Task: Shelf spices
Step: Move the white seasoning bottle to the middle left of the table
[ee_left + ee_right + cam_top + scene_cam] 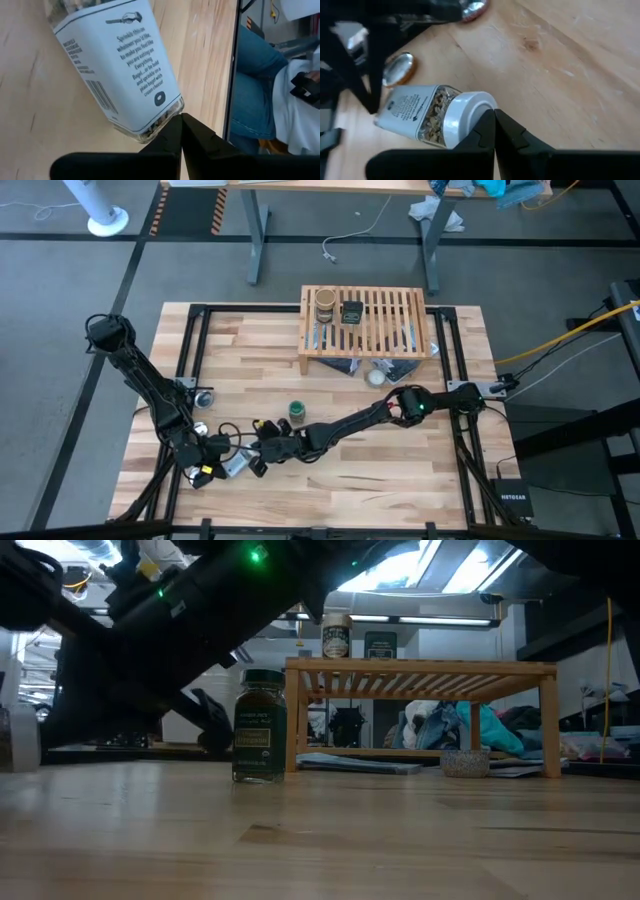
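My right gripper is closed and empty, its tip at the white cap of the clear jar. That jar lies toppled on the surface, with my closed left gripper at its base, well short of the shelf.

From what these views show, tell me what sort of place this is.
Probably a robotics lab or workshop: a butcher-block table on a black frame, cables across grey floor, another desk behind.
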